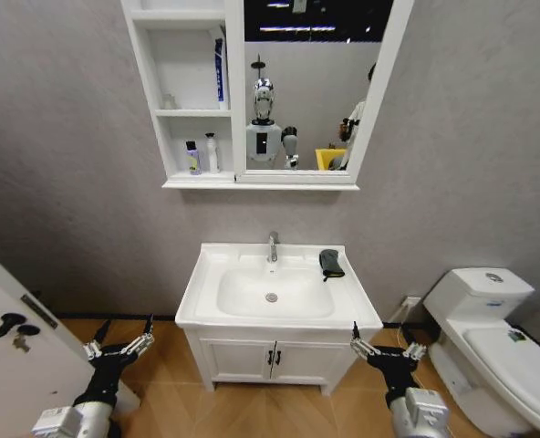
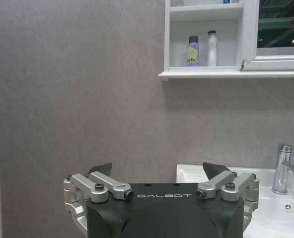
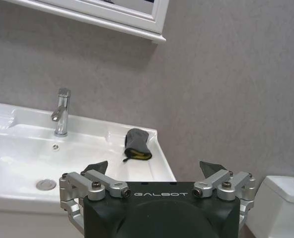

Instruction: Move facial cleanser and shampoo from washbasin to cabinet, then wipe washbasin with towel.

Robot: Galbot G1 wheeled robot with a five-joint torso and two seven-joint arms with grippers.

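The towel lies folded on the washbasin rim to the right of the tap, well above and apart from both grippers. Two bottles, a purple-labelled bottle and a white bottle, stand in the cabinet on its lowest shelf. The left gripper and right gripper hang low on either side of the floor vanity, jaws spread and holding nothing.

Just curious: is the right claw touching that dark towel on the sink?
Apart. In the head view the right gripper hangs open below the washbasin rim, well clear of the towel.
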